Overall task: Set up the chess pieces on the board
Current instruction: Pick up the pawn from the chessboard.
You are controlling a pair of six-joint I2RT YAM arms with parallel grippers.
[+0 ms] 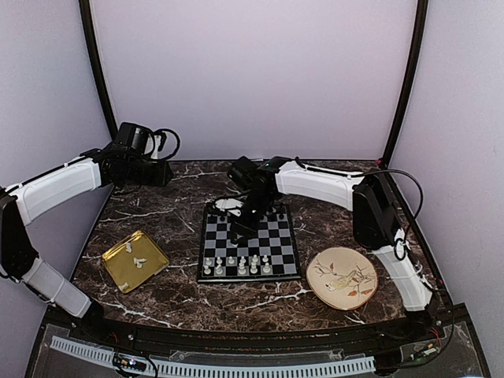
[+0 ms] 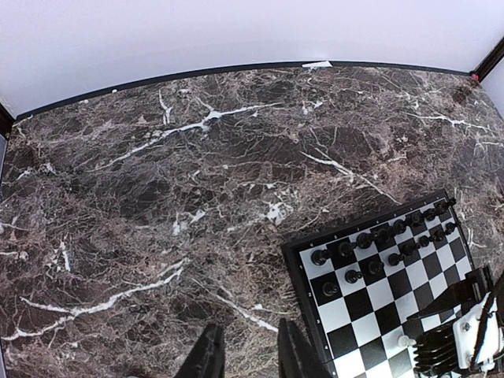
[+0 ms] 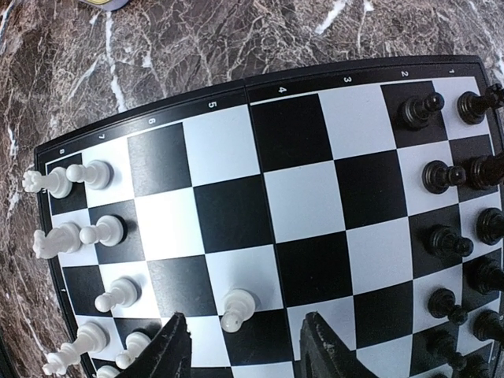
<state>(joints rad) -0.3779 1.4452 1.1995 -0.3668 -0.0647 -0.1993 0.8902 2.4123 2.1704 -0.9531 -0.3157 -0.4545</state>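
Presently my right claw [image 3: 246, 340] hangs low over the board [image 3: 299, 197], released, its fingers [image 3: 169, 350] spread wide with nothing between them. One white pawn [image 3: 236, 309] stands alone on the squares just ahead of the fingertips. It sits within the gap's width but nearer one finger, and touches neither. The other white pieces [image 3: 87, 228] crowd the two rows along one edge of the board, and the black pieces [image 3: 449, 177] fill the rows at the opposite edge. From above, my right claw [image 1: 242, 227] sits over the far half of the board [image 1: 250, 244], and the white pieces [image 1: 236, 264] line the near edge, well apart from it.

My left claw [image 2: 248, 354] is released too, with bare table [image 2: 157, 197] showing between its fingers. It is raised at the far left, and the board's corner [image 2: 303, 260] lies off to its right. A few more white pieces lie in the tray [image 1: 118, 272], left of the board. On the board's right is the plate [image 1: 342, 277].
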